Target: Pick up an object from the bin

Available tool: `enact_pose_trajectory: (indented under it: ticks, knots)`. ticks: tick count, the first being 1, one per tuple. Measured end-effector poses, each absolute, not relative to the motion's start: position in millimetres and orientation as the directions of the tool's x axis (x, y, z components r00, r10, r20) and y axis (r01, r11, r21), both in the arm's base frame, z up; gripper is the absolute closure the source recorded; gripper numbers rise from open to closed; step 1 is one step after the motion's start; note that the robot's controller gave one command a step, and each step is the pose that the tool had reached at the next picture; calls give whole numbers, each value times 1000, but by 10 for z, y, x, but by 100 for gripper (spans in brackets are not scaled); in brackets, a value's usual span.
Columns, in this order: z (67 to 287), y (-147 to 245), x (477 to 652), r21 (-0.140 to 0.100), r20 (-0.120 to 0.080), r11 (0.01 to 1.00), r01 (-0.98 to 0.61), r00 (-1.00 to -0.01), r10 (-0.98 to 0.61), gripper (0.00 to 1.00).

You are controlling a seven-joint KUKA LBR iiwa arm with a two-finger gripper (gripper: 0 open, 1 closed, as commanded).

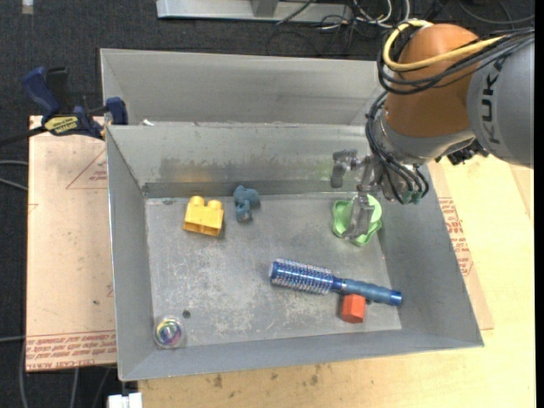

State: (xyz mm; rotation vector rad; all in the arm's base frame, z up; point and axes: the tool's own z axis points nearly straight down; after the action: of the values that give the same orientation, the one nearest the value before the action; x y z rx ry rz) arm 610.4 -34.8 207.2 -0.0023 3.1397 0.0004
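Near left corner of bin (127, 245): shiny ball (168, 331). Near right: red block (352, 308) touching blue hairbrush (319, 280). Mid right: gripper (361, 219) down at green cup-like thing (344, 222), near back wall; grip width can't be made out. Far left: yellow brick (204, 215), small blue figure (245, 202) beside. Step, likely: grasping green thing. Next needs firm hold, then straight lift
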Motion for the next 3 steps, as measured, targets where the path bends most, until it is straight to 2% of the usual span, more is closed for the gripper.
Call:
enact_pose_trajectory:
  ticks: [1, 2, 3]
  knots:
    - [715, -23, 5560, 3, 7, 973, -230, -973, -230, 0]
    - [755, -29, 5610, -2, -14, 973, -229, -973, -229, 100]
    - [2158, 24, 5399, -2, -9, 968, -249, -968, -249, 100]
